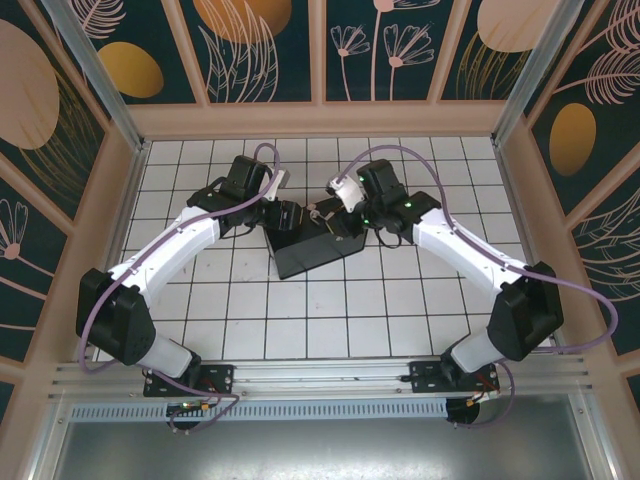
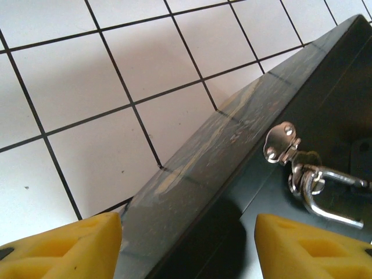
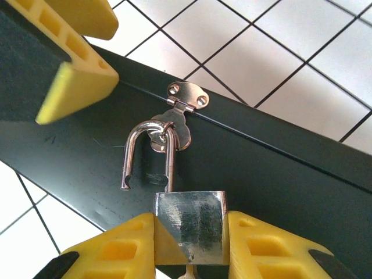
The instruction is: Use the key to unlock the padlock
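The right end effector (image 3: 190,233) clenches the padlock (image 3: 187,220) body, probably to steady it (shackle (image 3: 131,150) already sprung); the left end effector (image 2: 189,235) straddles the box (image 2: 192,168), contact unclear.

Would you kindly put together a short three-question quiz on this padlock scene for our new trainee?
1. True or false: the curved shackle of the small silver metal padlock is shut into the padlock's body.
2. What clamps the padlock's body? A) the right gripper; B) a human hand; C) nothing.
3. Fill in: the padlock hangs from a silver hinged hasp on the dark rectangular ___.

Key: 1 false, one leg of the shackle stands free of the body; 2 A; 3 box.
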You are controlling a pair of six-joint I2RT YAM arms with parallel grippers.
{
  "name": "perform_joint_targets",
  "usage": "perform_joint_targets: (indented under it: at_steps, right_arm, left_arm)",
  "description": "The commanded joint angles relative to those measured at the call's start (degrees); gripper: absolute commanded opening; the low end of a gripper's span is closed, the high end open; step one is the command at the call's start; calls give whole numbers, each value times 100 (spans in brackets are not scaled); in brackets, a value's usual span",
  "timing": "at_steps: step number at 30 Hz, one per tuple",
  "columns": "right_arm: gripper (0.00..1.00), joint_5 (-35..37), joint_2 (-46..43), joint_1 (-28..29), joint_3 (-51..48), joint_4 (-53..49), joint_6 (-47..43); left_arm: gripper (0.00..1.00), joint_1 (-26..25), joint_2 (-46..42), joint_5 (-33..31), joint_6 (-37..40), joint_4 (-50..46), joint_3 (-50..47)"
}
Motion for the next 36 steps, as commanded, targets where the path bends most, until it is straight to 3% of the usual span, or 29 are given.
perform_joint_targets:
  at_steps: [1,9,13,18,21,24,29,36]
  right_arm:
    - [16,380,44,275,194,-284,865]
    - [15,1252,-224,772,391,-881,2271]
    - [16,1449,63,1087,1019,-1462,2777]
    - [14,1629,321,1312,1124,-1661,3789]
    - [15,2174,399,1588,1191,-1800,4427]
    - [11,2842,275,1899,869,-1520,5145]
    - [6,3072,-137,2012,-25,-276,6251]
    - [5,3554,-473,2023,-281,-572,6217]
  left_arm:
    - [62,-19,12,100,-168,106,-95]
    - [60,-36,36,-120,-369,111,-202]
    - [60,-45,89,-224,-508,130,-194]
    - [59,-86,148,-352,-760,201,-127]
    - [60,-130,111,-590,-993,220,-115]
    - [63,-142,0,-674,-1311,349,-155]
    - [69,-135,-162,-699,-1455,213,166]
    - [73,389,-205,69,-917,39,161]
